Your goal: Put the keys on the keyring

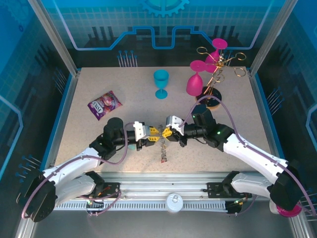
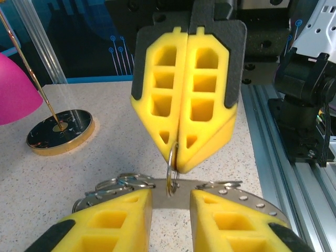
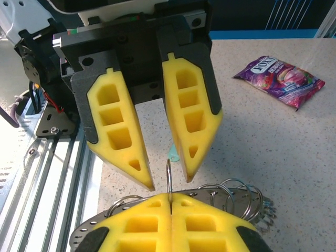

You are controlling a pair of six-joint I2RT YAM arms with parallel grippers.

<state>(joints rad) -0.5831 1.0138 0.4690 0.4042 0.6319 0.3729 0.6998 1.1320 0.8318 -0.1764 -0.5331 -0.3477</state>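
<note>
The grey keyring is held above the table between both grippers, with several wire loops along its rim. My right gripper is shut on one thin wire loop standing up from the ring's rim. The left gripper is open, one finger on each side of that loop and not touching it. In the left wrist view the flat ring runs across behind my fingertips. A teal key lies on the table beneath the left fingers.
A purple snack bag lies at the left. A teal goblet stands at the back centre. Pink goblets hang on a golden rack at the back right, its round base close by. An aluminium rail borders the near edge.
</note>
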